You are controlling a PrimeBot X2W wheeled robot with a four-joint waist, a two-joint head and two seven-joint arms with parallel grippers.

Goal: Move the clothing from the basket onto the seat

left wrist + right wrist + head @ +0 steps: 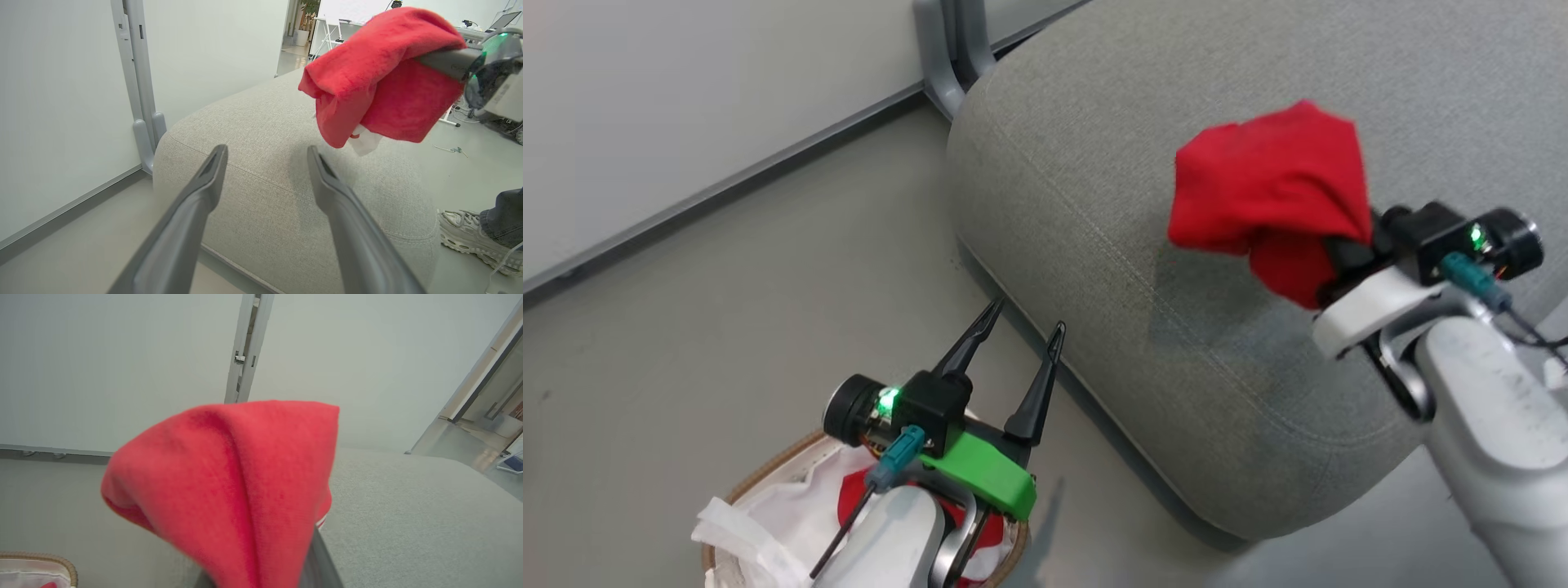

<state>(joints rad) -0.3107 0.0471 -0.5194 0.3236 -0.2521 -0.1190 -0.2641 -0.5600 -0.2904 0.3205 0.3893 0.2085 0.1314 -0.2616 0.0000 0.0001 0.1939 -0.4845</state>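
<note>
Right end effector [1339, 249], centre right: closed narrow on a red garment [1270, 192] held above the seat [1094, 204]. Left end effector [1027, 320], lower centre: spread wide, empty. Basket [760, 482], lower left, holds a second red garment [854, 494].

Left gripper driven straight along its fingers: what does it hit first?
Probably the large light grey fabric seat cushion, at its rounded near side; the open left gripper points straight at it. Depth unclear.
</note>
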